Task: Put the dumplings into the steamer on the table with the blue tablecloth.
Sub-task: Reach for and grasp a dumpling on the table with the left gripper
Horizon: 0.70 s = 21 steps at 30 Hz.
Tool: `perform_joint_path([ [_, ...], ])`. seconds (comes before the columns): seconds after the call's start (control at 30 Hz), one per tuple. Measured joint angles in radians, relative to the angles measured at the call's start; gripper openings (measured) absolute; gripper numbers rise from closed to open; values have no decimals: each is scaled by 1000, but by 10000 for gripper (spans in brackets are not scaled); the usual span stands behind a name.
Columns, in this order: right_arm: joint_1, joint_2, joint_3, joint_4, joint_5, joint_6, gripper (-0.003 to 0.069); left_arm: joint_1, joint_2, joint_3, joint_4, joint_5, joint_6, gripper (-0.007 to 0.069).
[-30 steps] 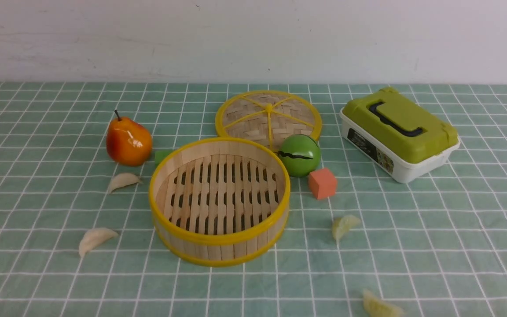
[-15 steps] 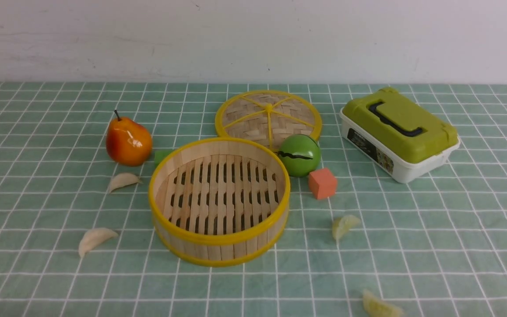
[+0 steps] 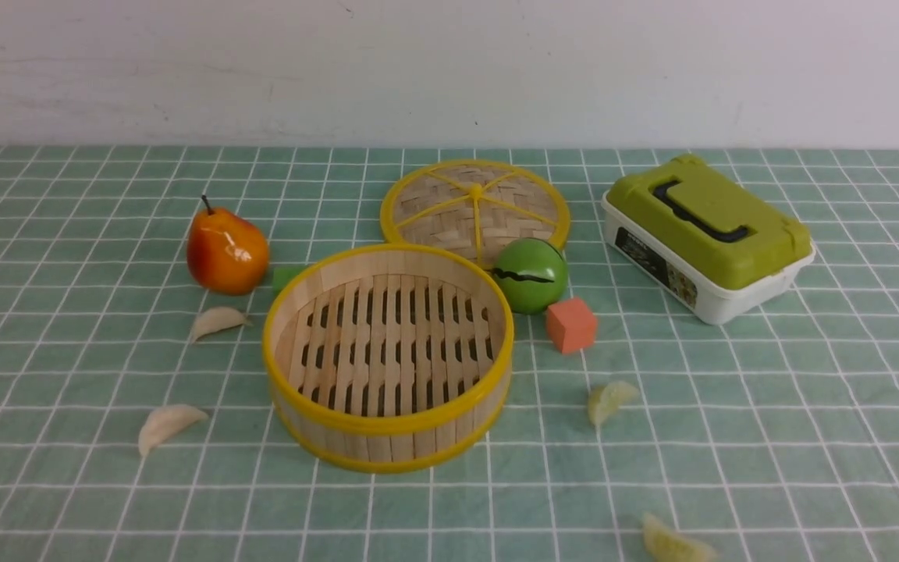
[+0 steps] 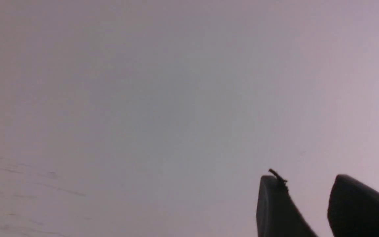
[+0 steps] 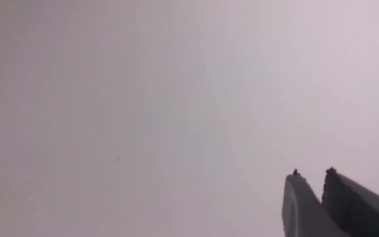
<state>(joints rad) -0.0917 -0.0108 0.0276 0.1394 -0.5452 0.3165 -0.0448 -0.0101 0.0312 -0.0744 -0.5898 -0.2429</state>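
Pale wall [image 3: 449,70] runs behind a desk [image 3: 67,507] covered by a teal tablecloth [image 3: 769,437] with a thin white grid. Read the front view as a clock face, twelve pointing away from the robot, with the bamboo steamer [image 3: 387,428] at its centre, open, its slatted floor in full sight. All four dumplings lie on the cloth outside it. One white dumpling [image 3: 218,321] lies at nine o'clock, near the basket wall but apart from it. A second white dumpling [image 3: 167,423] lies at eight o'clock, farther out. One yellow-green dumpling [image 3: 610,400] lies at four o'clock, near the steamer. A second yellow-green dumpling [image 3: 672,541] lies at five o'clock, well apart, at the view's lower edge.

An orange-red pear [image 3: 226,251] stands at ten o'clock, with a small green block [image 3: 287,276] between it and the steamer. The woven lid [image 3: 474,204] lies flat at twelve o'clock. A green ball [image 3: 531,275] sits at two o'clock just beside the rim, and an orange cube [image 3: 571,325] sits just beside the ball. A white box [image 3: 707,234] with an olive lid and black handle stands at two o'clock, well apart.

The left pincer [image 4: 306,177] has its dark fingers spread, only wall between them. The right pincer [image 5: 313,172] has its fingers parted by a narrow slit, pinching nothing.
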Motion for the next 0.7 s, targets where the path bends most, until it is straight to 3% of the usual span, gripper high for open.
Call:
perform_joint_path([
  [0.17, 0, 2, -78, -55, 92, 35, 62, 0, 4, -94, 7, 59, -179, 146],
  [0.3, 0, 87, -260, -156, 289, 36, -13, 0, 126, -323, 54, 256, -205, -11],
  [0.53, 0, 365, -499, -312, 726, 36, -8, 0, 461, -567, 74, 481, -209, -14],
  [0.63, 5, 491, -520, -321, 892, 24, -8, 0, 618, -630, 74, 657, -210, -14],
  [0.7, 41, 580, -521, -298, 1000, -37, -8, -8, 740, -696, 74, 887, -198, -14],
])
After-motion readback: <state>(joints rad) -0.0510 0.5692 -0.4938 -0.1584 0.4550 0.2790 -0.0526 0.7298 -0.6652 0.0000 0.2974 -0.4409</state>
